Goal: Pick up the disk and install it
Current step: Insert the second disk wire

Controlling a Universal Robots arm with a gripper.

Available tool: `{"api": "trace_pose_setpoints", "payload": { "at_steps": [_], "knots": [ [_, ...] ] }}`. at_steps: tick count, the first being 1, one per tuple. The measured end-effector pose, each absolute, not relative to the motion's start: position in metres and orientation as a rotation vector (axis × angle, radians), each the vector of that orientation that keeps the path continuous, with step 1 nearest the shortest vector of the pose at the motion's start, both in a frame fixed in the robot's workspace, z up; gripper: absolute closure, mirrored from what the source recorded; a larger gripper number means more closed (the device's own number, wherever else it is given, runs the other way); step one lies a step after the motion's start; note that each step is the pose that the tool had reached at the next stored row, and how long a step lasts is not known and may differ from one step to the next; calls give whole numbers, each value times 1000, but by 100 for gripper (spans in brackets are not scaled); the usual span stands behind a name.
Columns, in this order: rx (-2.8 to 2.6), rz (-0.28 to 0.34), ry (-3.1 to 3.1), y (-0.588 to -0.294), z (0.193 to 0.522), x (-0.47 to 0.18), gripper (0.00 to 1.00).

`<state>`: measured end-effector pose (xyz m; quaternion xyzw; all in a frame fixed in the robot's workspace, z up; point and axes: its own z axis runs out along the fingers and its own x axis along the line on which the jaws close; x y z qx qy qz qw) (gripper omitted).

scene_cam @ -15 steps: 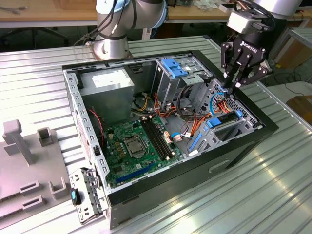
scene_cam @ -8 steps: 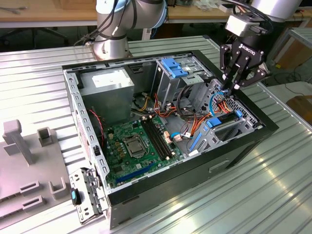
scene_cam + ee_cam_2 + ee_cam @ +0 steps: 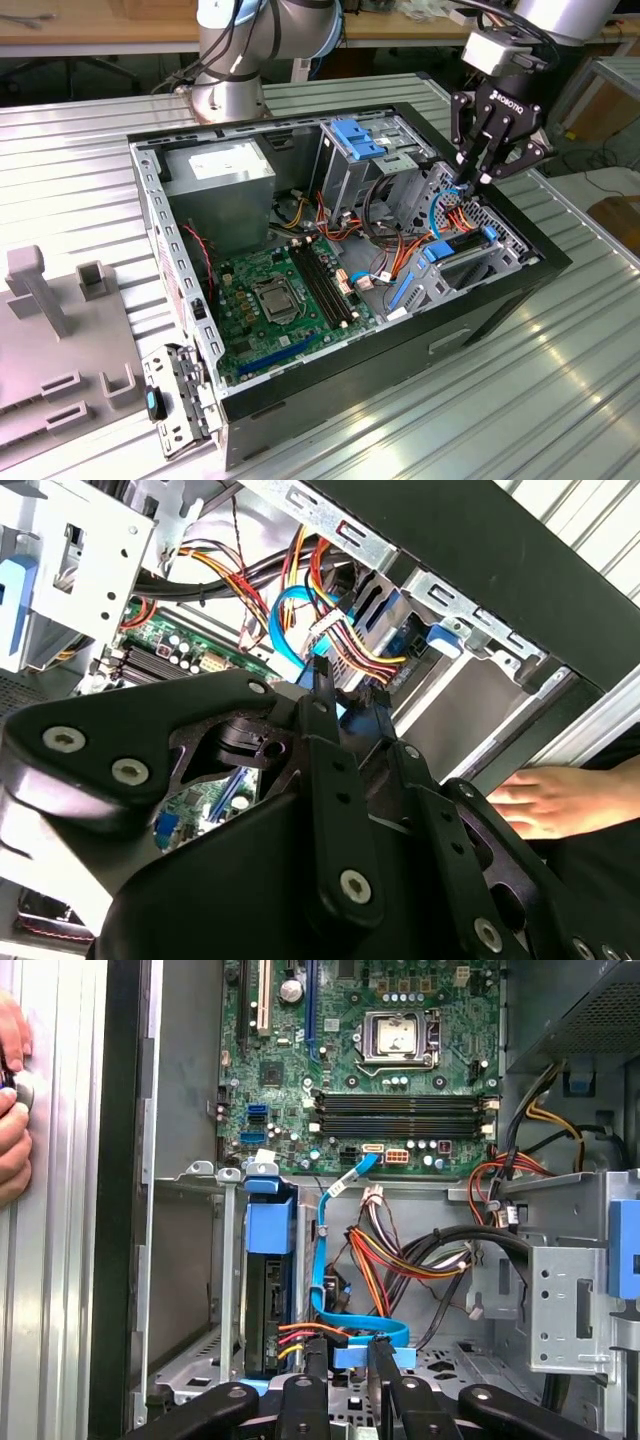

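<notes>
at the upper right of the exterior view, the gripper (image 3: pixel 478 178) hung over the drive end of the open computer case (image 3: pixel 400 340). its tip was down among the orange and blue cables. the claw was partly open. a blue data cable (image 3: pixel 325 1260) crossed right at its tip in the first wrist view.

the disk (image 3: pixel 268 1295) stood on edge in a bay at the lower left of that view, with its blue carrier rail (image 3: pixel 270 1228) uppermost. it sat near the gripper but apart from it. by the look of it, it would be stiff, fairly heavy, smooth-sided and shock-sensitive, so it would be best gripped across the rail edges. most of its body was hidden by the cage wall. a person's hand (image 3: pixel 545 800) rested outside the case.
</notes>
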<state>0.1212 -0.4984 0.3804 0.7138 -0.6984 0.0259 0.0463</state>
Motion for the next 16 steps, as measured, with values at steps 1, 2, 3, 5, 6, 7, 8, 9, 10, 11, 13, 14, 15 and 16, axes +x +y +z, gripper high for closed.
{"api": "trace_pose_setpoints", "payload": {
  "at_steps": [1,2,3,5,6,7,8,9,10,11,13,14,15,16],
  "knots": [
    [2178,81,-2131,-498,380,121,70],
    [2177,82,-2130,-499,380,121,70],
    [2176,84,-2129,-499,380,121,71],
    [2175,87,-2128,-499,380,121,78],
    [2174,88,-2128,-499,380,121,84],
    [2174,89,-2127,-499,380,121,84],
    [2173,89,-2127,-500,379,121,84],
    [2173,89,-2127,-500,379,121,84],
    [2173,90,-2126,-500,379,121,84],
    [2173,90,-2126,-500,379,121,84],
    [2173,90,-2126,-501,379,121,84],
    [2173,90,-2126,-501,379,121,84],
    [2173,90,-2126,-502,379,121,84],
    [2173,90,-2126,-503,378,121,84]
  ]
}}
